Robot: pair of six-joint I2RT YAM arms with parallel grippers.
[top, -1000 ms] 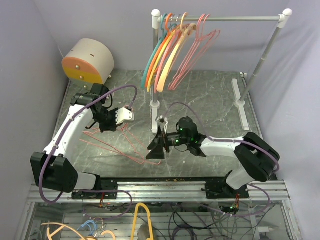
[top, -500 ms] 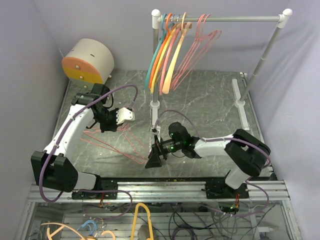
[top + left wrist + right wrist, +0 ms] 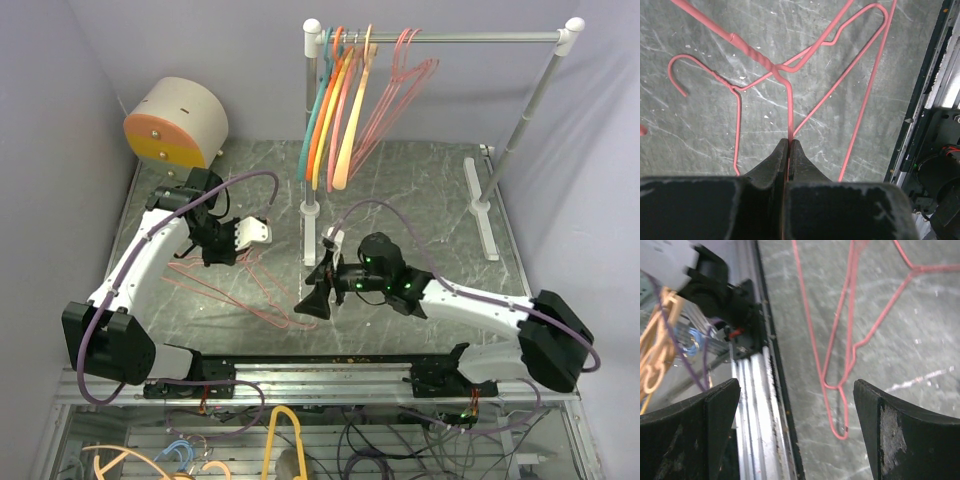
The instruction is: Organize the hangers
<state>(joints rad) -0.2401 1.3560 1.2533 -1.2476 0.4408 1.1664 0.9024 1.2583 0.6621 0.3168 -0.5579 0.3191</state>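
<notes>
Teal, orange and yellow plastic hangers (image 3: pixel 330 115) and several pink wire hangers (image 3: pixel 392 85) hang at the left end of the silver rail (image 3: pixel 470 38). More pink wire hangers (image 3: pixel 225 292) lie tangled on the table. My left gripper (image 3: pixel 228 256) is shut on the wire of one of them (image 3: pixel 789 110), just below its twisted neck; a second hanger's hook (image 3: pixel 677 75) lies beside it. My right gripper (image 3: pixel 315 296) is open well above the table, a little behind its front edge. A pink hanger's corner (image 3: pixel 840 410) lies on the table below its fingers (image 3: pixel 900 430), untouched.
The rack's left post (image 3: pixel 310 215) stands mid-table just behind my right gripper, and its white foot (image 3: pixel 482 205) is at the right. A cream and orange drum (image 3: pixel 175 125) sits at the back left. The aluminium base rail (image 3: pixel 752 405) runs along the front edge.
My right arm has stretched out to the right while its open gripper stayed near the table's front. The hanging plastic hangers have swung back to near vertical. My left gripper has hardly moved.
</notes>
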